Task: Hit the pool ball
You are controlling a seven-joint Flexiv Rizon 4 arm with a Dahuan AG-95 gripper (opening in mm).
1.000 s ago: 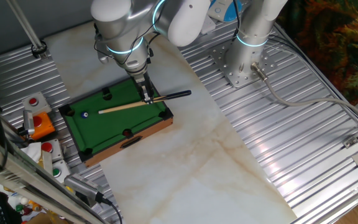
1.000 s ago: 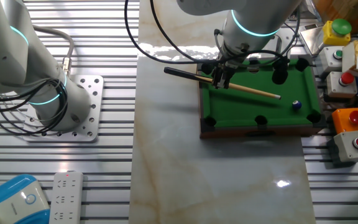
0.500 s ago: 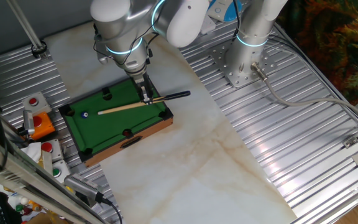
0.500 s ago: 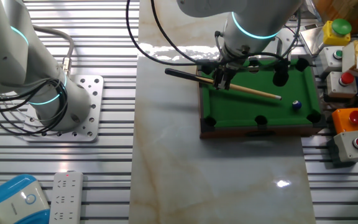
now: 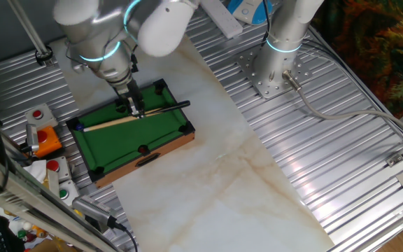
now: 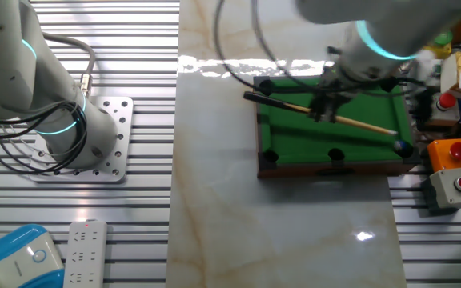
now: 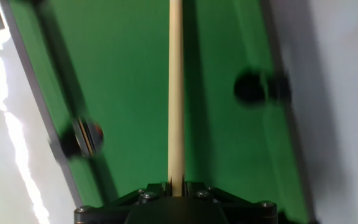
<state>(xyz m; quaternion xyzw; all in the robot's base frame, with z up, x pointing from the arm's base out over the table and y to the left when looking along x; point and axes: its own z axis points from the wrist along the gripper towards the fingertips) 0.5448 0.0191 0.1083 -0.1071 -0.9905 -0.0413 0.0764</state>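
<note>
The miniature green pool table stands on the marble board; it also shows in the other fixed view. My gripper is shut on a wooden cue stick and holds it low over the felt. In the other fixed view the gripper grips the cue near its middle. The cue's tip reaches the far corner pocket. A small dark bluish spot there is the pool ball. The blurred hand view shows the cue between the jaws, and no ball.
Button boxes stand just beyond the table's ball end, among them an orange one. A second arm's base is bolted on the slatted top, also in the other fixed view. A power strip lies at the front.
The arm has thrust the cue along the table toward the ball's end. The tip now reaches the corner pocket, and the ball has left its spot on the felt.
</note>
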